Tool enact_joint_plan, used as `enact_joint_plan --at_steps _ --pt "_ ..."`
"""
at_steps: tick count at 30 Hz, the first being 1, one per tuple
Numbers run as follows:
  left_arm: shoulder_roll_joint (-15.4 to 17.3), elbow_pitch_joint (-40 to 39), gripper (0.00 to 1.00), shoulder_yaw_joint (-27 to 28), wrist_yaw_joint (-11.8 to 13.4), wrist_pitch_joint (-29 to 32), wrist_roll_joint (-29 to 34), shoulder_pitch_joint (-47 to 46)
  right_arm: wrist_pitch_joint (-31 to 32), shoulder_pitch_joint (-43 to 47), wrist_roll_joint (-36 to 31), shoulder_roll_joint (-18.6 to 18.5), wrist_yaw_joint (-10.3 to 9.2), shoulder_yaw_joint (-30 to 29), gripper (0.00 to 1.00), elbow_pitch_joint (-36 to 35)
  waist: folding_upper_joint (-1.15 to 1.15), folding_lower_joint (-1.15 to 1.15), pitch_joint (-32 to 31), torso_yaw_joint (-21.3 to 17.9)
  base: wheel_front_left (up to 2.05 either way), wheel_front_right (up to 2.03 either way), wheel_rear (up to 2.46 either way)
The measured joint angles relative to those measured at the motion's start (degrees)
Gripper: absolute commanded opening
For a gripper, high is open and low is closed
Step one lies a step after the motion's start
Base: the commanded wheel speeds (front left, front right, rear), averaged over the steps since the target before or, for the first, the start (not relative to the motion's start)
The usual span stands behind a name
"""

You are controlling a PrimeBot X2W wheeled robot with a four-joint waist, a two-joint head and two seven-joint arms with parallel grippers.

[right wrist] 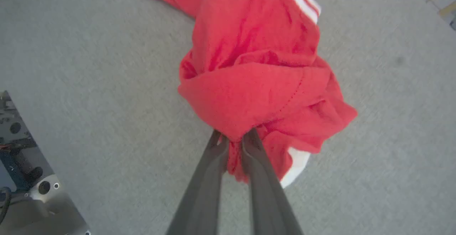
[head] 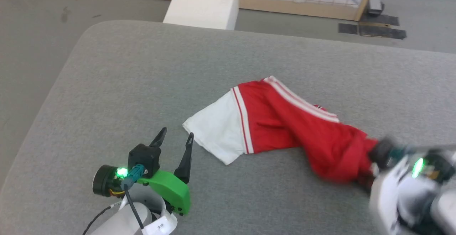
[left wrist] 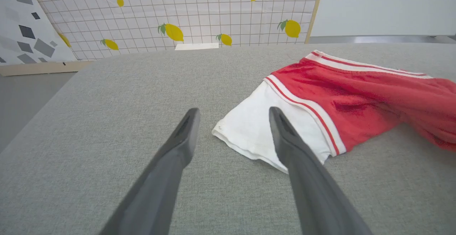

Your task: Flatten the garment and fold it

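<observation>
Evidently at the flattening stage, folding not yet begun. Nearest, right gripper [right wrist: 233, 139] clenched on a bunched red wad of the garment [head: 278, 121] at the near right of the grey padded table [head: 142, 67]; further left, left gripper [head: 177, 133] spread wide and empty, just short of the flat white sleeve [head: 213, 128], red body twisted between the 2. Next, probably: close on that sleeve's edge, then draw both ends apart, gently, to stretch out the twist.
</observation>
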Motion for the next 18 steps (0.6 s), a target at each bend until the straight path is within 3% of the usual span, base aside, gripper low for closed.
enact_joint_plan --at_steps 1,2,5,9,18 --pt "0.14 -0.19 1.00 0.00 0.05 0.12 -0.11 0.02 0.68 2.29 -0.10 0.54 0.00 0.87 0.36 0.05 0.00 0.00 -0.13 -0.48 0.00 0.00 0.00" --pt "0.18 -0.45 1.00 -0.04 0.05 0.44 -0.26 0.03 1.53 4.16 0.01 1.13 0.00 1.26 1.00 0.37 0.00 0.00 -0.26 -0.89 0.00 0.00 0.00" --pt "0.45 -1.00 1.00 -0.24 0.08 1.08 -0.38 0.12 2.60 7.19 0.43 2.58 0.00 1.26 1.00 0.12 0.00 0.00 -0.62 -1.87 0.00 0.00 0.00" --pt "1.35 -1.24 1.00 -0.16 0.16 1.15 -0.51 0.49 3.03 7.54 2.86 4.75 0.00 -3.91 1.00 -1.42 0.00 0.00 -1.16 -3.20 0.00 0.00 0.00" --pt "1.43 -1.78 1.00 1.31 0.77 1.05 -2.63 0.77 2.74 6.89 7.03 9.49 0.00 -22.47 1.00 -6.55 0.00 0.00 -3.67 -6.01 0.00 0.00 0.00"
